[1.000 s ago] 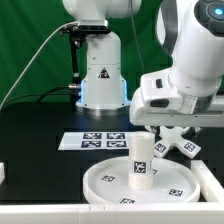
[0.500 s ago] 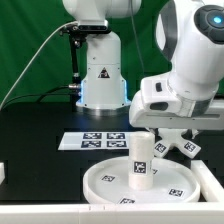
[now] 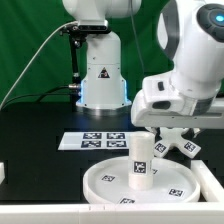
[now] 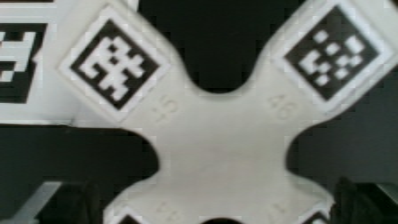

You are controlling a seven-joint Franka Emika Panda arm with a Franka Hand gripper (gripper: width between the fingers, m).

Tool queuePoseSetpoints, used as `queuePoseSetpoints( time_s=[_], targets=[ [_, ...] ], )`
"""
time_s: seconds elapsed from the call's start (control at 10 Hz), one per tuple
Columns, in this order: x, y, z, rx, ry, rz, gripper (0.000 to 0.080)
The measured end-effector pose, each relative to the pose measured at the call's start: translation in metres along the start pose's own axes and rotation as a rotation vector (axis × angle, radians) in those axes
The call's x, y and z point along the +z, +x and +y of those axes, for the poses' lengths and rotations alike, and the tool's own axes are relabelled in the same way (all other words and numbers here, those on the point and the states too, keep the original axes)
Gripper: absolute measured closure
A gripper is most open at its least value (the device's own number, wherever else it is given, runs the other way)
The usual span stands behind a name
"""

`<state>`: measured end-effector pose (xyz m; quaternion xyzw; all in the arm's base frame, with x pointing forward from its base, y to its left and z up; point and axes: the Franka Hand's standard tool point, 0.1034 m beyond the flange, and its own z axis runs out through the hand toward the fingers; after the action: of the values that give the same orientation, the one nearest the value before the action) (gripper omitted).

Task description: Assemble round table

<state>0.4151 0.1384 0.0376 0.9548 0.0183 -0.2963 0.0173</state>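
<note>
The white rimmed round disc (image 3: 100, 178) lies at the front of the black table. The short cylindrical leg (image 3: 140, 158) stands upright in its middle. The cross-shaped foot (image 3: 186, 146) lies flat on the table at the exterior view's right, behind the disc. My gripper (image 3: 165, 132) is low over the foot and hides part of it. In the wrist view the foot (image 4: 222, 140) fills the picture, with two tagged arms pointing away. The gripper (image 4: 214, 205) is open, with a dark finger (image 4: 57, 200) on either side of the foot's body.
The marker board (image 3: 100, 141) lies flat behind the disc, and its edge shows in the wrist view (image 4: 18, 60). The arm's white base (image 3: 100, 75) stands at the back. A small white block (image 3: 3, 172) sits at the exterior view's left edge.
</note>
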Motion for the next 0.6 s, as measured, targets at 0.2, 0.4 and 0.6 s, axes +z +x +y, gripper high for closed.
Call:
queuePoseSetpoints(
  time_s=[0.2,0.4,0.6],
  targets=[
    [0.0012,0.0,0.0013,0.003,0.0,0.0,0.015],
    [0.0015,0.0001,0.0022,0.005,0.0,-0.001,0.015],
    [0.0046,-0.0012,0.0027,0.006,-0.001,-0.004,0.015]
  ],
)
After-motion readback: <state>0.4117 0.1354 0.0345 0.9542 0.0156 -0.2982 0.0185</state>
